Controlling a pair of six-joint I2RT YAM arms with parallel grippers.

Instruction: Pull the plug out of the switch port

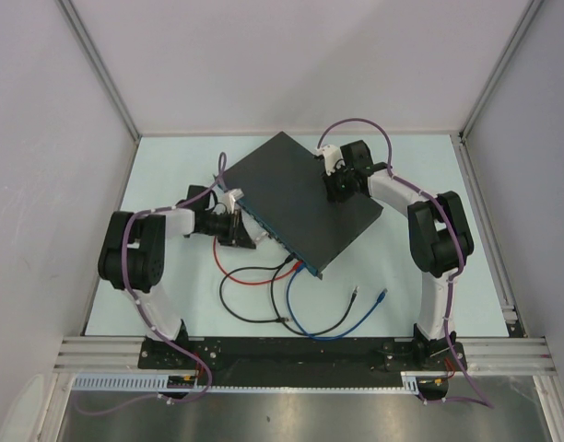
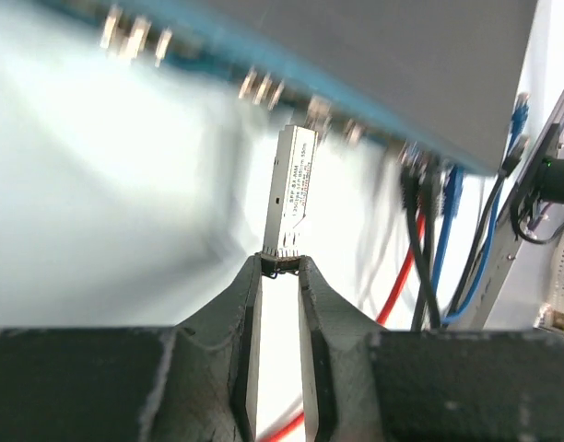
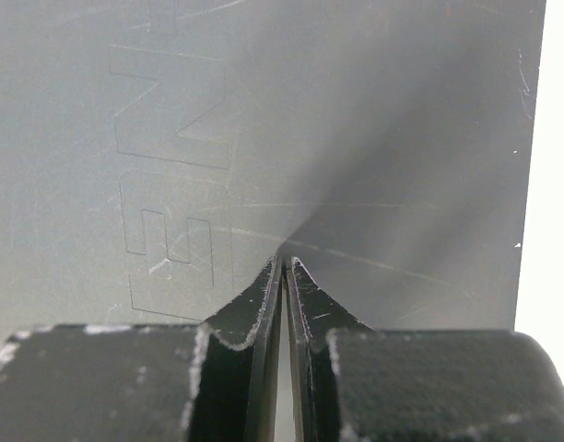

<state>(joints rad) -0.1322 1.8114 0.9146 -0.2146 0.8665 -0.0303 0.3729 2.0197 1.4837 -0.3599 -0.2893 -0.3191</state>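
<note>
The switch is a flat dark grey box lying at an angle in mid-table, its blue-teal socket edge facing the left arm. The plug is a slim silver labelled module that reaches from that edge toward me. My left gripper is shut on its near end, held between the very tips. I cannot tell whether its far end still sits in the port. My right gripper is shut with nothing in it, its tips pressed on the switch's top, right of its middle in the top view.
A red cable, a black cable and a blue cable run from the switch's near end and loop over the table toward the arm bases. Two loose cable ends lie to the right. Grey walls enclose the table.
</note>
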